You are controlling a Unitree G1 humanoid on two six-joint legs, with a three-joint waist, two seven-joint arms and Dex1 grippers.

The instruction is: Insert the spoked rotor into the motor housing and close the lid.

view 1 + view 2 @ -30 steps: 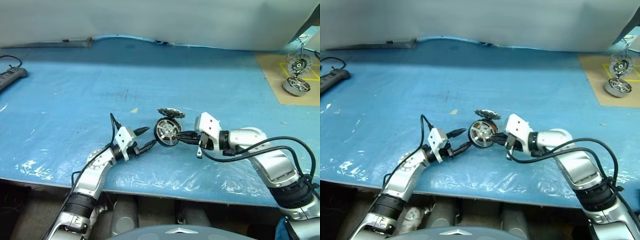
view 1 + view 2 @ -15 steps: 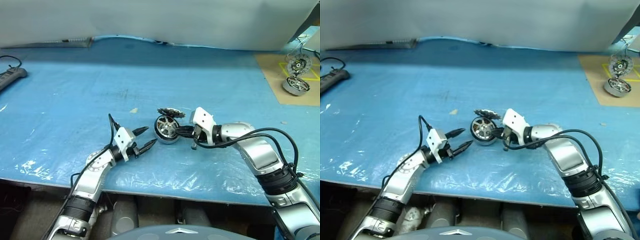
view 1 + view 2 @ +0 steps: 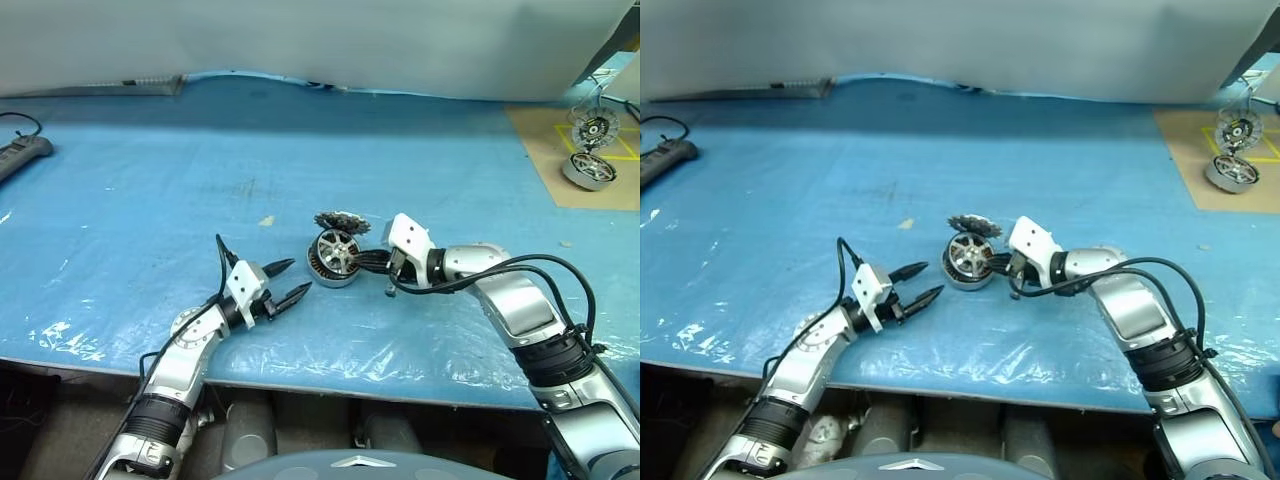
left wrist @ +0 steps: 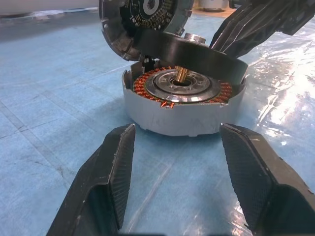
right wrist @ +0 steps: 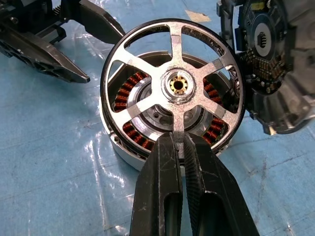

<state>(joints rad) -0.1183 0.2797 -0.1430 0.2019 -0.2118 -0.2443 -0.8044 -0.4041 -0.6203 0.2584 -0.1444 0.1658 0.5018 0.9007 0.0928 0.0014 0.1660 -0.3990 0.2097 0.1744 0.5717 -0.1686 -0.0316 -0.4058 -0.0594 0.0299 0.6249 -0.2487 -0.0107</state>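
The motor housing [image 3: 322,268], a short silver can with copper windings [image 4: 147,81], sits on the blue table. Its toothed lid [image 3: 341,222] stands open behind it, hinged at the rim. My right gripper [image 3: 366,262] is shut on one spoke of the spoked rotor [image 5: 178,84]. It holds the rotor's black rim [image 4: 197,51] tilted just over the can's mouth, hub above the centre shaft. My left gripper [image 3: 285,281] is open and empty, a short way in front of the housing wall [image 4: 182,115], level with it and apart from it.
A second silver motor with a wire stand [image 3: 590,150] sits on a brown mat [image 3: 545,150] at the back right. A dark power strip [image 3: 22,152] lies at the far left. The table's front edge runs under my arms.
My right gripper has carried the rotor forward and down, from facing up toward the camera to lying tilted over the housing's mouth. The left gripper has stayed open, almost in place.
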